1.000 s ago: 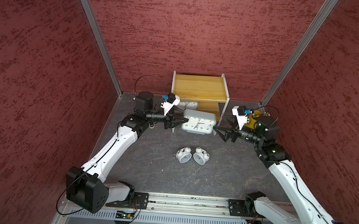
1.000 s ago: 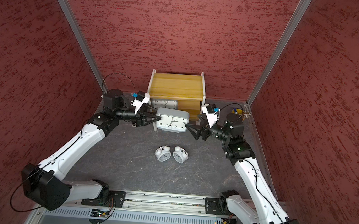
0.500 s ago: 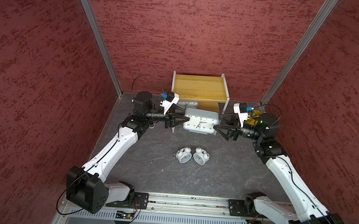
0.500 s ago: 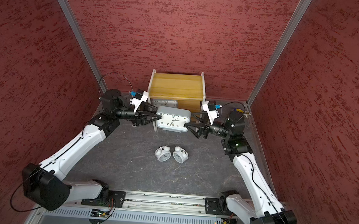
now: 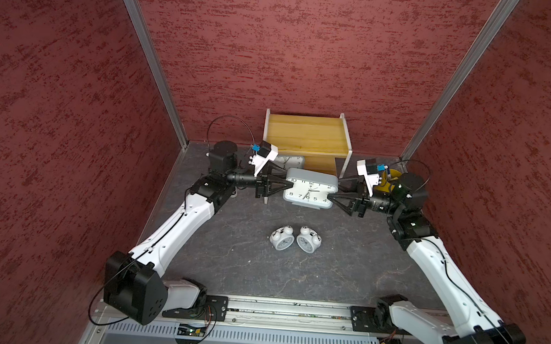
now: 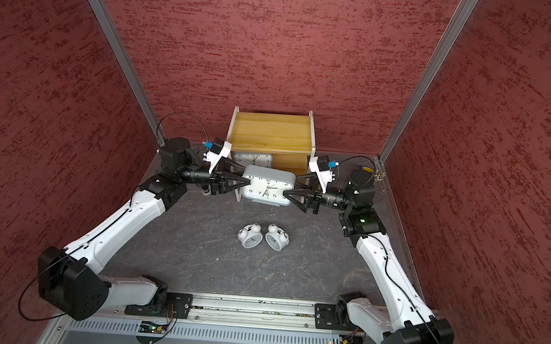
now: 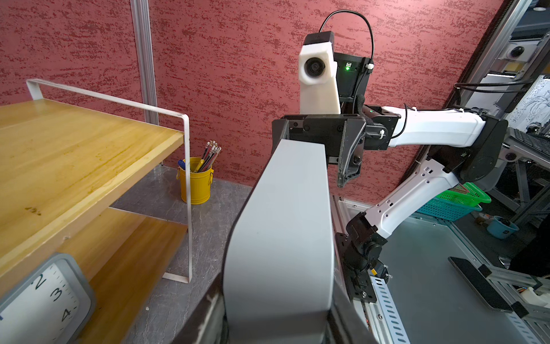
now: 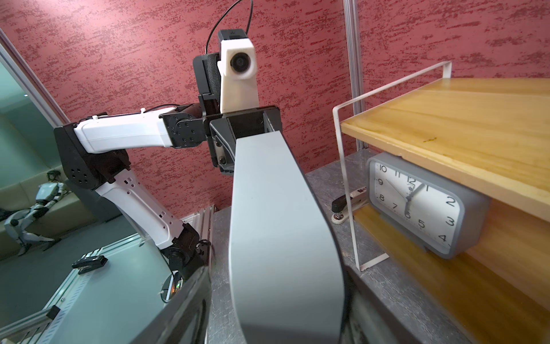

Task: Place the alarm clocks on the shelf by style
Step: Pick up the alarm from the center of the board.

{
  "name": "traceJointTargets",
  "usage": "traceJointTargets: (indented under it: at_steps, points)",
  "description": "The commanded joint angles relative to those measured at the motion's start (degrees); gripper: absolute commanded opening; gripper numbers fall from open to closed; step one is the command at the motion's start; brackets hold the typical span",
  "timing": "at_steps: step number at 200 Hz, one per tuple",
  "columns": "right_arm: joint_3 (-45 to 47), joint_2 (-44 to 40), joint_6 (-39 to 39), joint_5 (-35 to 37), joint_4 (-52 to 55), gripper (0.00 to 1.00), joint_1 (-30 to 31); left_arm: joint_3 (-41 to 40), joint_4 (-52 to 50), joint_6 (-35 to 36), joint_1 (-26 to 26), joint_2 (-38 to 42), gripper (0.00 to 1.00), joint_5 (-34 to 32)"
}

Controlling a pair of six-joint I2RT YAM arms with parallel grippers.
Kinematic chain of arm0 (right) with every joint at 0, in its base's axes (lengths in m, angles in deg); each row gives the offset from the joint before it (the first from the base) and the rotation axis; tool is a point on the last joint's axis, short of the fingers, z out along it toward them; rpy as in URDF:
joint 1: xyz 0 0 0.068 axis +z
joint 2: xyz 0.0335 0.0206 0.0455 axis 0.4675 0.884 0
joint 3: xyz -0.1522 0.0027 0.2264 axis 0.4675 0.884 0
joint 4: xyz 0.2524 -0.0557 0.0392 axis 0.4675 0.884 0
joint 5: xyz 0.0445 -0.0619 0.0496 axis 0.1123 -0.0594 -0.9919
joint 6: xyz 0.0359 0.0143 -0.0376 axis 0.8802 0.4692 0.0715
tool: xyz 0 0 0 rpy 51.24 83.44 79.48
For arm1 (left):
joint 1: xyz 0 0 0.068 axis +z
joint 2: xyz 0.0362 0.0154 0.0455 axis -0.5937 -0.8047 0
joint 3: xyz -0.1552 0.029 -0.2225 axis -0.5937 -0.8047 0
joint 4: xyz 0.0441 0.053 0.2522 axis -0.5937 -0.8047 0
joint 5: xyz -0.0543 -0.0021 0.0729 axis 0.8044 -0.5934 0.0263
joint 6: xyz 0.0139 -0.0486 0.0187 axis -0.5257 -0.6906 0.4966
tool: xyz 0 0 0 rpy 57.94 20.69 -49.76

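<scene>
A grey rectangular alarm clock (image 5: 311, 188) (image 6: 268, 187) is held upright in front of the shelf (image 5: 306, 135) (image 6: 272, 129). My left gripper (image 5: 287, 180) (image 7: 275, 309) is shut on its left end. My right gripper (image 5: 334, 189) (image 8: 269, 297) straddles its right end, open, with a gap at one finger (image 8: 184, 297). Another grey clock (image 5: 290, 161) (image 8: 416, 205) stands on the shelf's lower board. Two small white twin-bell clocks (image 5: 281, 239) (image 5: 307, 240) lie side by side on the table, nearer the front.
A yellow pen cup (image 7: 196, 184) (image 5: 387, 184) stands right of the shelf, behind my right arm. A stapler (image 8: 348, 202) lies left of the shelf. Red walls close in both sides and the back. The shelf's top board (image 7: 74, 155) is bare.
My right gripper has moved left to the grey clock's right end and its jaws have narrowed around it. The left gripper keeps its hold; the clock has barely shifted.
</scene>
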Motion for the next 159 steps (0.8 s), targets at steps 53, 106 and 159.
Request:
traceJointTargets:
  at_steps: [53,106,159]
  points:
    - [0.08,0.71,-0.72,-1.09,0.25,0.39,-0.07,2.10,5.47,-2.61,-0.45,-0.52,0.04,0.99]
    - [-1.02,-1.37,2.11,2.75,-2.98,0.21,-0.38,1.57,5.22,-4.89,1.86,0.62,0.68,-3.53]
    - [-6.64,-1.32,4.27,4.42,-2.94,0.20,-1.73,-1.53,3.42,-5.30,7.81,5.88,0.83,-10.87]
